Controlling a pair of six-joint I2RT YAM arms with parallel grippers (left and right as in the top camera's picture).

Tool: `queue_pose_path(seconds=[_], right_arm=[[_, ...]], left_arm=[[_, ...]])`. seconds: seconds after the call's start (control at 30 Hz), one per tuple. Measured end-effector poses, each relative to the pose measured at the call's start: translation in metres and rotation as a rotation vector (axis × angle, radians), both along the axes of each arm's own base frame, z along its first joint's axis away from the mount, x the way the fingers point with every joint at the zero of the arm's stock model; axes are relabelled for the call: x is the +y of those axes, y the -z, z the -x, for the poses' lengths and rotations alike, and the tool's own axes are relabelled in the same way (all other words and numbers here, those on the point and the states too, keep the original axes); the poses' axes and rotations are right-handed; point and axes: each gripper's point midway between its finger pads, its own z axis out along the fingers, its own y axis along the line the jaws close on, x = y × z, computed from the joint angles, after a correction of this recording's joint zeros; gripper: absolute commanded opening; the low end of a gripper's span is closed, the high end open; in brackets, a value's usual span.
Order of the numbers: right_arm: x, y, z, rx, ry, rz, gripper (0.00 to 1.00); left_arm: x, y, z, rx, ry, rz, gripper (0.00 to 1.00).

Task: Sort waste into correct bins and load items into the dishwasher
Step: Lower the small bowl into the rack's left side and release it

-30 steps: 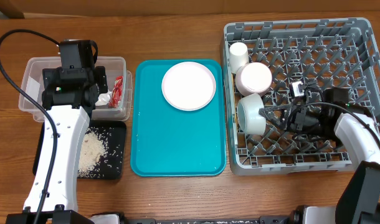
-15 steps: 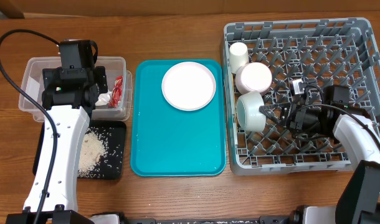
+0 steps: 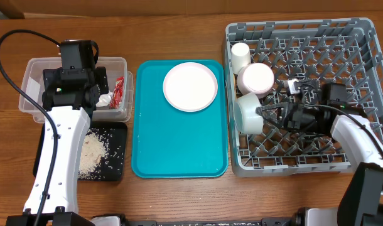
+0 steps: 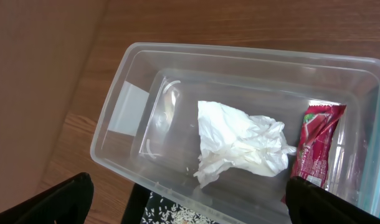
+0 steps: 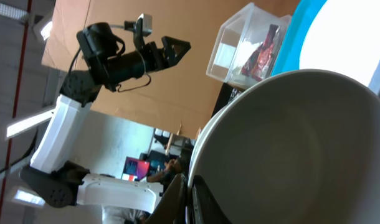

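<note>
My left gripper (image 4: 190, 194) hangs open over the clear tub (image 3: 34, 88), which holds a crumpled tissue (image 4: 240, 144) and a red wrapper (image 4: 313, 146). Rice (image 3: 91, 154) lies on the black tray (image 3: 118, 171) just in front of the tub. In the grey dish rack (image 3: 361, 37) my right gripper (image 3: 265, 113) is shut on the rim of a white bowl (image 3: 248, 113), which is tipped on edge by the rack's left wall. The wrist view shows the fingers pinching that rim (image 5: 189, 199). A white cup (image 3: 240, 55) and an upside-down white bowl (image 3: 256, 78) sit behind it. The white plate (image 3: 190, 86) lies on the teal tray (image 3: 179, 147).
The teal tray sits between the tub and the rack. The rack's upright pegs surround my right gripper. My left arm (image 3: 63, 150) stretches over the black tray's left part. Bare wooden table (image 3: 179, 31) runs along the back.
My right gripper has carried the bowl a little left and back, tipping it more upright near the rack's left wall. The left arm has not moved.
</note>
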Motion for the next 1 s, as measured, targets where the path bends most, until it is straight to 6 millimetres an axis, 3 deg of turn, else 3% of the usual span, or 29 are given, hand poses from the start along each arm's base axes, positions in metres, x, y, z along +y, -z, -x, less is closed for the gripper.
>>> queue_pose_path(seconds=[0.6,1.0], right_arm=[[-0.001,0.005,0.001,-0.03,0.003,0.005,0.04],[-0.024,0.018,-0.007,-0.017,0.091,0.06,0.14]], left_arm=[[0.0,0.0,0.0,0.0,0.0,0.0,1.0],[0.0,0.0,0.0,0.0,0.0,0.0,1.0]])
